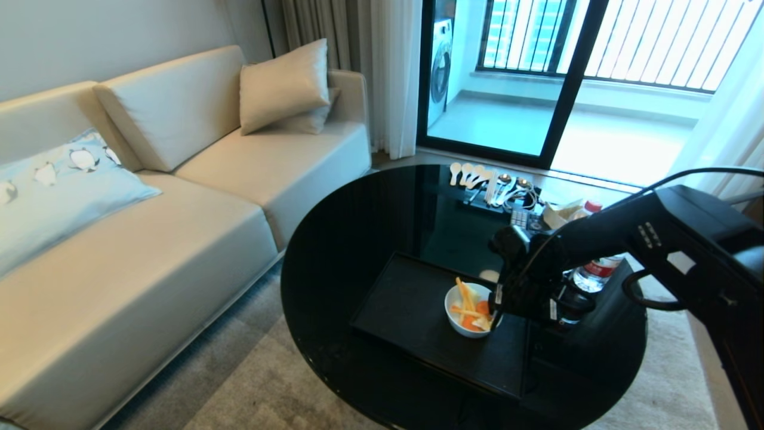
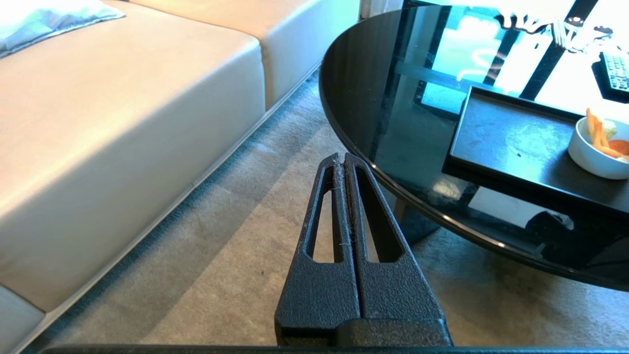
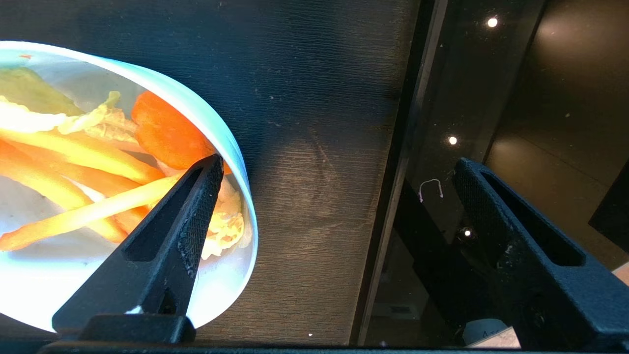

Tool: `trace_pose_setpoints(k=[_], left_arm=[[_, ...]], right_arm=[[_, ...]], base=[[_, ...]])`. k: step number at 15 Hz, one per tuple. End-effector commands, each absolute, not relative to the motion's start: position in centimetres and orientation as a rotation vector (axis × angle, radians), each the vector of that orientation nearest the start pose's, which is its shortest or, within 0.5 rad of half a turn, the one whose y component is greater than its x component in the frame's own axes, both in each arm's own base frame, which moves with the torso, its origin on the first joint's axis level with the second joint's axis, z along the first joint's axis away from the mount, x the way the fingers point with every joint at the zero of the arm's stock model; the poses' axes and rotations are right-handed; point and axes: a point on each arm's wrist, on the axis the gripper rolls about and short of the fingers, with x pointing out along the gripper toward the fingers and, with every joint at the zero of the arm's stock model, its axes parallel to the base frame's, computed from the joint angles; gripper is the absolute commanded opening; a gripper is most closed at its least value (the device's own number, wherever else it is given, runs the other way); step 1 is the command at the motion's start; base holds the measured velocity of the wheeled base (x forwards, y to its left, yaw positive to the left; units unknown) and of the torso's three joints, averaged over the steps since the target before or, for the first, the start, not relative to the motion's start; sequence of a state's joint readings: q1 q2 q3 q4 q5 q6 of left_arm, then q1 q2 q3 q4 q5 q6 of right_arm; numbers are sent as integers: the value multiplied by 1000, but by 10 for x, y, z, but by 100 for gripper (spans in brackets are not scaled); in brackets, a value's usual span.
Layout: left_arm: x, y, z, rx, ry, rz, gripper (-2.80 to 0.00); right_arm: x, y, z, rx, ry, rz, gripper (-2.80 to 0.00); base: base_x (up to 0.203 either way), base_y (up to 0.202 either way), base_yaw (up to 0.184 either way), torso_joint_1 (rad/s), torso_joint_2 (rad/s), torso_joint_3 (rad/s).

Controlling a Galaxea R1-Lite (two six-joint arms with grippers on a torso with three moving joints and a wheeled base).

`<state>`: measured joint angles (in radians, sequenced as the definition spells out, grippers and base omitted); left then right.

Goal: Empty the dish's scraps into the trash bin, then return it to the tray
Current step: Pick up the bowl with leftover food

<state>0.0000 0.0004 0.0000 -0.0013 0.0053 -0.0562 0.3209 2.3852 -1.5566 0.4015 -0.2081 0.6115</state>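
Observation:
The dish (image 1: 467, 332), a small white bowl, sits on the right part of the black tray (image 1: 406, 304). It holds the scraps (image 1: 470, 312), orange slices and yellow strips. My right gripper (image 1: 498, 307) hangs open over the bowl's right rim. In the right wrist view one finger of this gripper (image 3: 339, 164) sits above the scraps (image 3: 88, 152) inside the dish (image 3: 223, 287), and the other is beyond the tray's edge (image 3: 393, 196). My left gripper (image 2: 341, 158) is shut and empty, parked above the carpet left of the table. The trash bin is out of view.
The tray lies on a round glossy black table (image 1: 346, 239). A water bottle (image 1: 597, 269), a remote (image 1: 519, 218) and a row of spoons (image 1: 483, 178) stand at the table's far right. A cream sofa (image 1: 149, 239) runs along the left.

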Motion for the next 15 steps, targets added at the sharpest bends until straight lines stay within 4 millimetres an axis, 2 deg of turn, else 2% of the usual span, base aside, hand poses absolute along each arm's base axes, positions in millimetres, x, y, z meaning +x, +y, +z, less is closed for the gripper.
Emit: trace_pose_setpoints(k=[1,7,15], left_arm=[[-23,0,76,-57,-2,6,-280],[-23,0,76,-57,0,6,-280],[-23,0,76,-57,-1,6,-280]], right_arm=[[406,131,27,213,1170,-268,0],[408,133,18,206,1183,-267,0],[407,152,26,229,1155,-244,0]], base=[[0,0,0,0,0,0],[0,0,0,0,0,0],[0,0,0,0,0,0]])
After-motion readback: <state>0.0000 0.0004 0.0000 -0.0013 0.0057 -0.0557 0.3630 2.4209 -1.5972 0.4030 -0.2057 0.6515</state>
